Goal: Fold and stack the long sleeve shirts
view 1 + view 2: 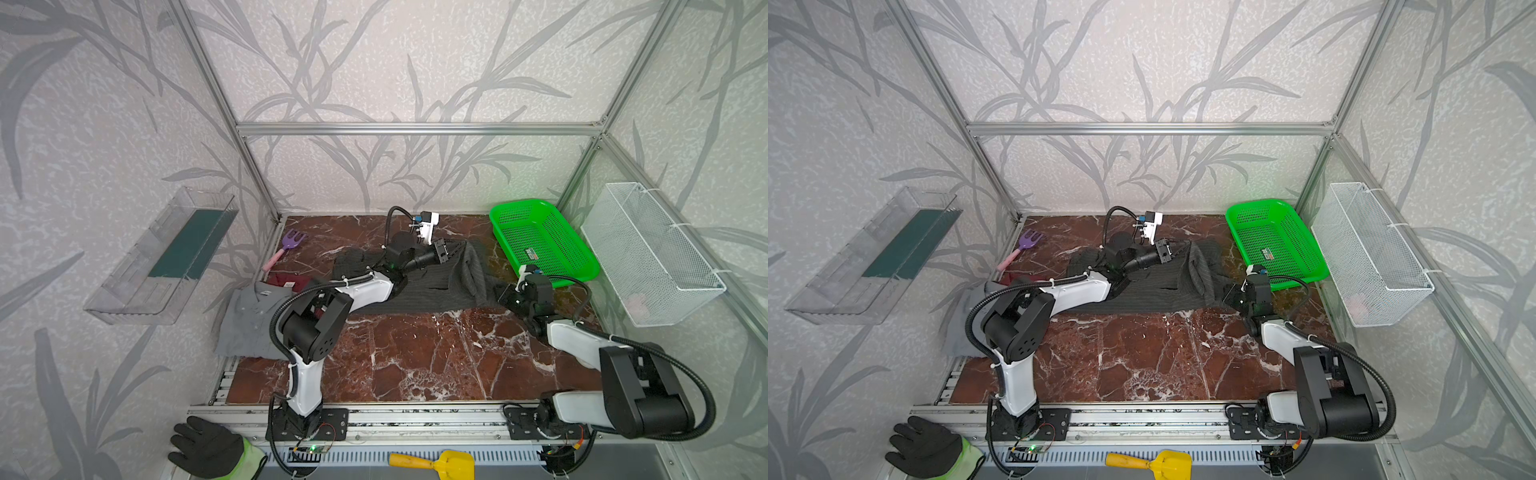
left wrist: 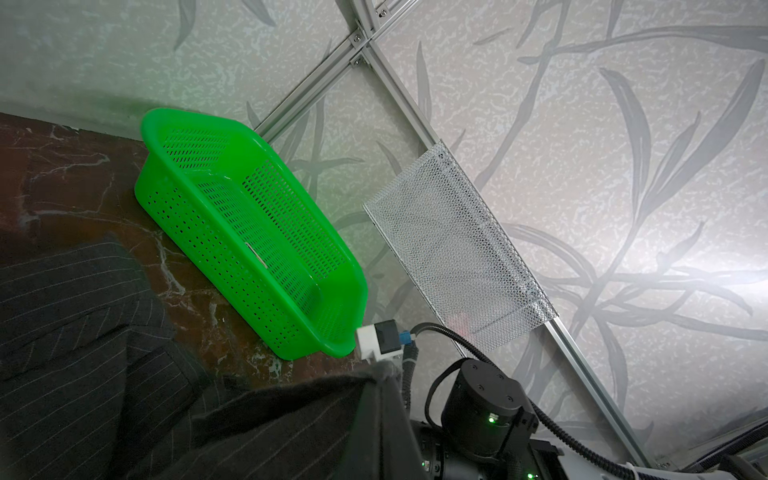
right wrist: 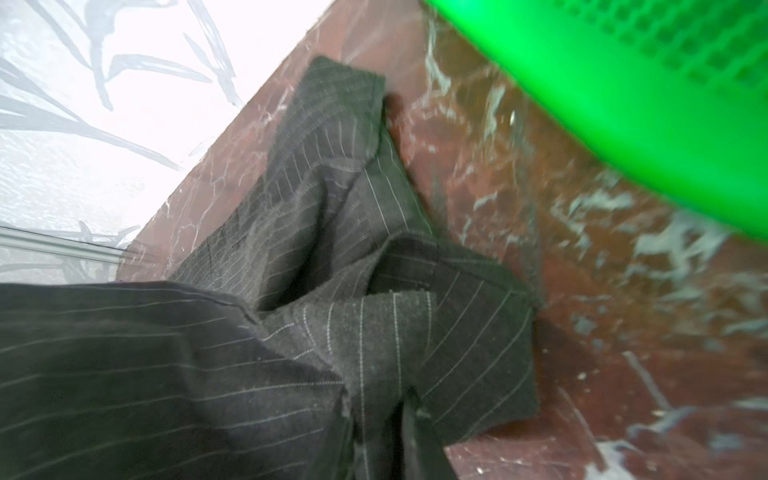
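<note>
Left gripper (image 1: 448, 249) is clamped tight on the pinstripe shirt (image 1: 432, 289). Right gripper (image 1: 505, 296) sits at the shirt's corner, pinching the cloth.

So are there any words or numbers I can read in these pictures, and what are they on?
No text is readable.
Sticker inside the bright green perforated plastic basket: too small to read.
Pale tag at the collar of the dark red shirt: too small.
Small tag at the collar of the plain grey collared shirt: too small.
</note>
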